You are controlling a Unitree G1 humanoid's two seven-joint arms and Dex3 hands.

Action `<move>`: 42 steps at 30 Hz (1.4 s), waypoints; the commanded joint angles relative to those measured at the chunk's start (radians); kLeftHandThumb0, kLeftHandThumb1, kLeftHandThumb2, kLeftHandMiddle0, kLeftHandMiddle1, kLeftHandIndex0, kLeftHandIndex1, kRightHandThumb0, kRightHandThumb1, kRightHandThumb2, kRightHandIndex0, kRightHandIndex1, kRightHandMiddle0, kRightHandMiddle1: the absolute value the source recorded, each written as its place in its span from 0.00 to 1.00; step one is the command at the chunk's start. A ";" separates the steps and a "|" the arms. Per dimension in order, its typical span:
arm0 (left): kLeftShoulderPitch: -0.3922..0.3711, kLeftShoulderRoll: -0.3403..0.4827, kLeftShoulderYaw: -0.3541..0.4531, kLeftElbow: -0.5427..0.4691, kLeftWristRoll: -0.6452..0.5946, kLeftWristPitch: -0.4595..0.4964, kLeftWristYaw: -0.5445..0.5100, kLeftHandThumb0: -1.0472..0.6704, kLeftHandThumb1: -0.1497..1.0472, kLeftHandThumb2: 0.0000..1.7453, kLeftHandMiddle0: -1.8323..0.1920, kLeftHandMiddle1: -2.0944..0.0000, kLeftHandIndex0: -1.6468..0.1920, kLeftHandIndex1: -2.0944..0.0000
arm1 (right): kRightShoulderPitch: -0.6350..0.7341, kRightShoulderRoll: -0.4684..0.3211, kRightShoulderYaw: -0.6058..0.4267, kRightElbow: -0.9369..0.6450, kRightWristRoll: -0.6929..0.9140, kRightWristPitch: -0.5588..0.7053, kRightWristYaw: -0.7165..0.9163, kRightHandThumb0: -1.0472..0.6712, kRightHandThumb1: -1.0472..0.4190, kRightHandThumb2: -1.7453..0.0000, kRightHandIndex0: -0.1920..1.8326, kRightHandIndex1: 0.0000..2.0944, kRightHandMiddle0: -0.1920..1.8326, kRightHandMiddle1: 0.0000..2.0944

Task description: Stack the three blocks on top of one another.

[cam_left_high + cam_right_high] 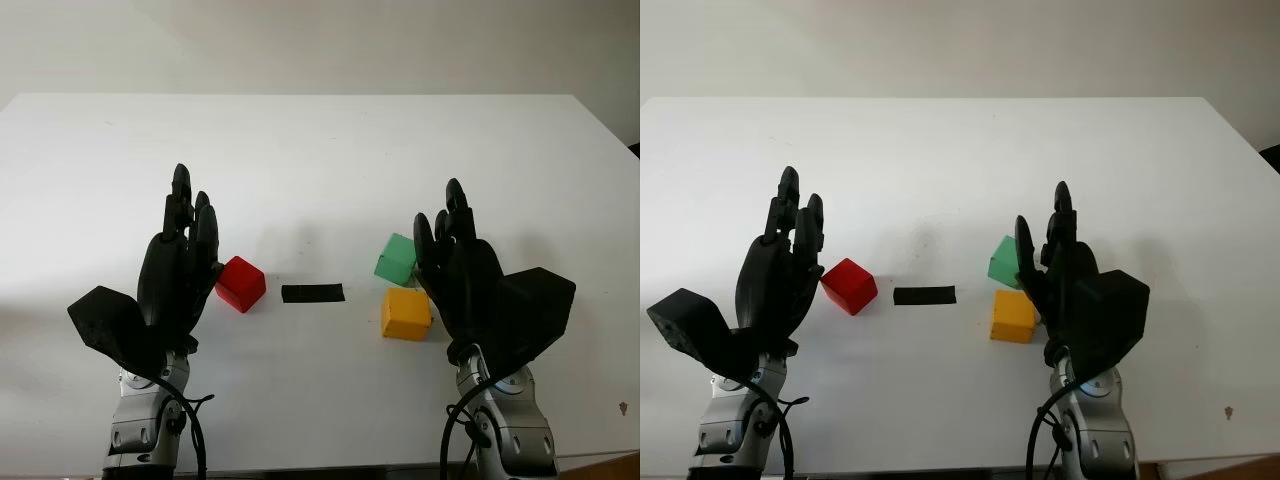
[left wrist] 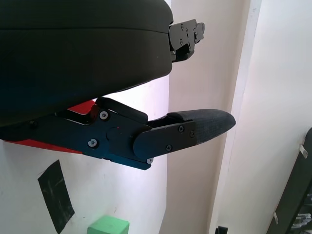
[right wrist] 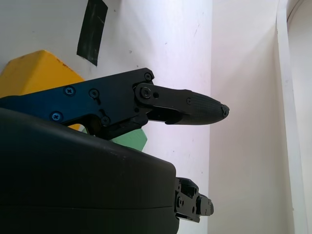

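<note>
A: Where do the blocks sit?
B: The red block (image 1: 241,284), turned corner-on, lies just inboard of the open left hand (image 1: 178,270), which holds nothing. The green block (image 1: 396,258) and yellow block (image 1: 406,314) sit close together just inboard of the open, empty right hand (image 1: 462,270).
A: Room?
B: Bare white table (image 1: 320,150) beyond the fingertips; black tape strip (image 1: 312,293) lies between the hands.

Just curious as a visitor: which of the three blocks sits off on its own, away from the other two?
The red block, beside the open left hand. The green block and yellow block sit close together by the open right hand, beyond the black tape strip.
</note>
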State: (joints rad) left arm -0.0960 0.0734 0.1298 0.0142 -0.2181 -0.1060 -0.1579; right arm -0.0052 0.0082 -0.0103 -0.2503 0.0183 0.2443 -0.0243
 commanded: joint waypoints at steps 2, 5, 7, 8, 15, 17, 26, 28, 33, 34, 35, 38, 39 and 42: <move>0.019 -0.001 -0.003 -0.024 0.004 0.002 0.001 0.24 1.00 0.33 0.97 0.97 0.98 0.97 | 0.010 -0.006 0.001 -0.012 -0.003 -0.025 0.005 0.28 0.00 0.71 0.01 0.02 0.00 0.08; 0.024 -0.001 -0.003 -0.026 0.007 0.002 0.004 0.24 1.00 0.34 0.97 0.97 0.98 0.97 | 0.011 -0.005 0.003 -0.011 -0.007 -0.028 0.004 0.28 0.00 0.71 0.01 0.02 0.00 0.07; 0.024 -0.001 -0.003 -0.022 0.006 -0.001 0.003 0.24 1.00 0.34 0.97 0.97 0.98 0.97 | 0.008 -0.004 0.004 -0.007 -0.009 -0.029 0.003 0.28 0.00 0.71 0.01 0.02 0.00 0.07; 0.023 -0.001 -0.002 -0.021 0.005 0.002 0.004 0.24 1.00 0.34 0.97 0.97 0.98 0.97 | 0.007 -0.003 0.004 -0.007 -0.010 -0.028 0.003 0.28 0.00 0.71 0.01 0.02 0.00 0.07; -0.017 0.020 0.036 -0.005 0.010 -0.056 0.015 0.25 1.00 0.32 0.91 0.95 0.94 0.95 | 0.002 -0.002 0.003 -0.007 -0.013 -0.015 0.002 0.28 0.00 0.71 0.01 0.02 0.00 0.07; -0.061 0.053 0.069 0.018 0.009 -0.113 0.005 0.25 1.00 0.25 0.80 0.94 0.85 0.92 | -0.001 0.000 0.002 -0.005 -0.009 -0.015 0.003 0.28 0.00 0.71 0.00 0.02 0.00 0.07; -0.273 0.473 0.075 0.201 0.121 -0.276 -0.317 0.24 0.92 0.03 0.69 0.97 0.57 0.88 | -0.013 -0.005 0.000 -0.018 -0.016 0.016 -0.003 0.26 0.00 0.71 0.01 0.02 0.01 0.07; -0.317 0.554 0.047 0.222 0.179 -0.277 -0.374 0.27 0.85 0.02 0.71 0.98 0.54 0.89 | -0.015 -0.004 -0.001 -0.025 -0.021 0.029 -0.010 0.26 0.00 0.72 0.01 0.03 0.01 0.07; -0.406 0.682 -0.035 0.268 0.289 -0.308 -0.480 0.28 0.77 0.02 0.75 0.99 0.55 0.94 | -0.011 -0.012 0.001 -0.035 -0.034 0.035 -0.013 0.27 0.00 0.72 0.02 0.03 0.02 0.08; -0.415 0.694 -0.046 0.274 0.302 -0.314 -0.491 0.27 0.77 0.03 0.77 0.99 0.55 0.95 | -0.011 -0.012 0.001 -0.035 -0.035 0.035 -0.014 0.27 0.00 0.72 0.02 0.03 0.02 0.08; -0.428 0.713 -0.066 0.274 0.331 -0.321 -0.503 0.27 0.77 0.03 0.78 0.99 0.55 0.95 | -0.011 -0.010 0.000 -0.035 -0.032 0.035 -0.013 0.27 0.00 0.72 0.02 0.03 0.02 0.08; -0.455 0.756 -0.127 0.267 0.442 -0.354 -0.509 0.24 0.77 0.03 0.81 0.99 0.57 0.97 | -0.012 -0.013 -0.002 -0.029 -0.032 0.024 -0.007 0.27 0.00 0.72 0.01 0.03 0.02 0.07; -0.463 0.764 -0.147 0.266 0.484 -0.373 -0.498 0.23 0.78 0.03 0.82 0.99 0.58 0.97 | -0.012 -0.013 -0.002 -0.029 -0.032 0.024 -0.007 0.27 0.00 0.72 0.01 0.03 0.02 0.07; -0.482 0.776 -0.195 0.274 0.601 -0.433 -0.447 0.19 0.78 0.03 0.83 0.99 0.58 0.98 | -0.013 -0.011 0.000 -0.030 -0.034 0.024 -0.009 0.26 0.00 0.72 0.02 0.03 0.02 0.08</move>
State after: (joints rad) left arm -0.5497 0.8266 -0.0446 0.2865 0.3574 -0.5212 -0.6215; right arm -0.0083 0.0043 -0.0073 -0.2628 -0.0139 0.2740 -0.0323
